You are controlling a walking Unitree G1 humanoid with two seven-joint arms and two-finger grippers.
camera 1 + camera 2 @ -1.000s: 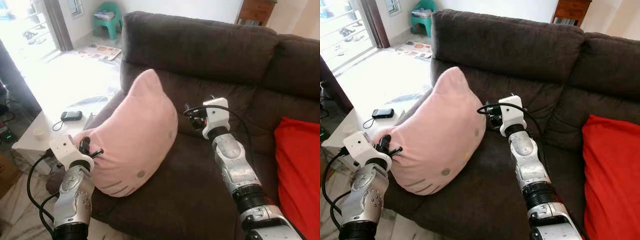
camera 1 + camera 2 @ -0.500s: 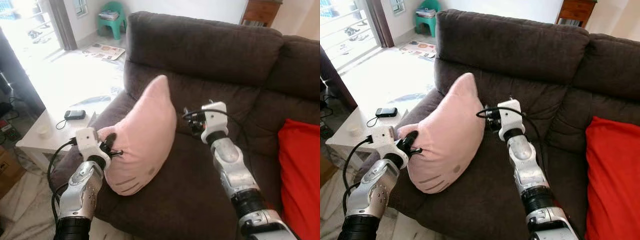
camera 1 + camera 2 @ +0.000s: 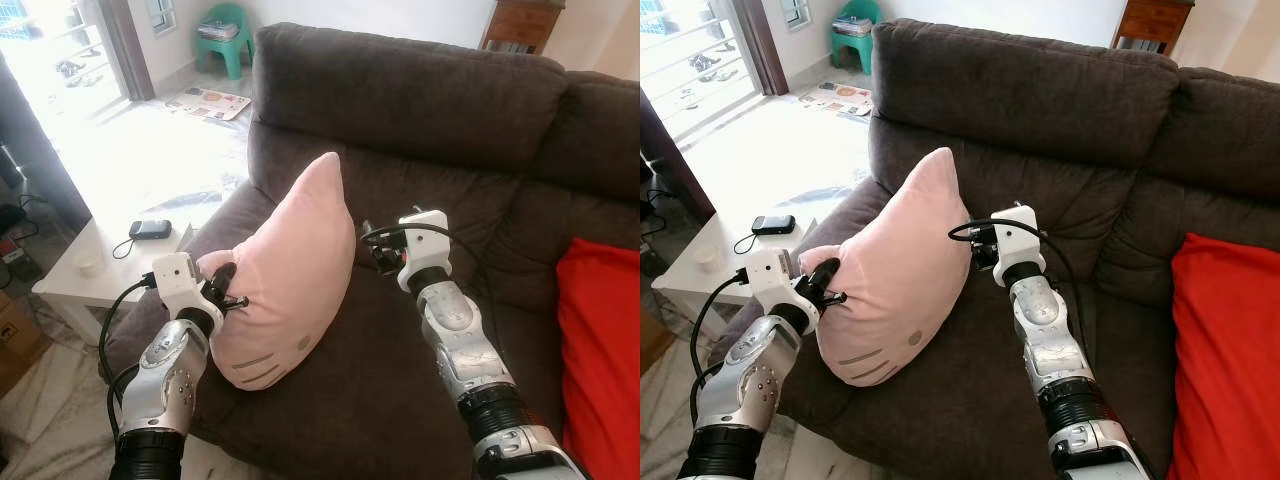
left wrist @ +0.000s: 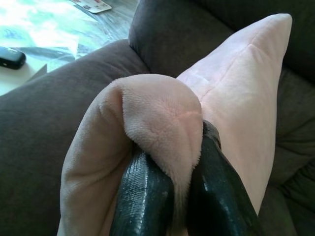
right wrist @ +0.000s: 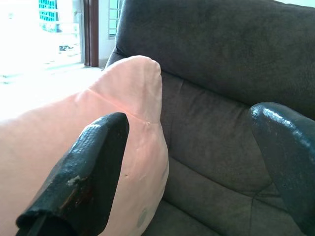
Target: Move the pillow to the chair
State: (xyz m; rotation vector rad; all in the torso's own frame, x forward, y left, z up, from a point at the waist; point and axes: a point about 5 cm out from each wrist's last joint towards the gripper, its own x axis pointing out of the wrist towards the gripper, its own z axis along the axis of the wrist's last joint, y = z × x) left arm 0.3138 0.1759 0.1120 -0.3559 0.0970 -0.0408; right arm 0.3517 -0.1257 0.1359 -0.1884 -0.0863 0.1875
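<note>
A pink plush pillow (image 3: 295, 270) stands on edge on the left seat of a dark brown sofa (image 3: 400, 90). My left gripper (image 3: 228, 290) is shut on the pillow's near left corner, and the plush bulges over the two black fingers (image 4: 142, 196). My right gripper (image 3: 372, 250) is open at the pillow's right side, close to the sofa back. One of its fingers (image 5: 93, 162) lies in front of the pink fabric, with nothing held between the two. A green plastic chair (image 3: 222, 25) stands far back on the left.
A white side table (image 3: 75, 285) left of the sofa arm carries a black phone (image 3: 150, 229) and a small cup (image 3: 88, 262). A red cushion (image 3: 600, 340) lies on the right seat. A printed mat (image 3: 205, 100) lies on the bright floor, and a wooden cabinet (image 3: 520, 22) stands behind the sofa.
The left gripper has drawn the pillow's corner inward, turning the pillow from broad-face to edge-on. The right gripper has shifted slightly left toward the pillow.
</note>
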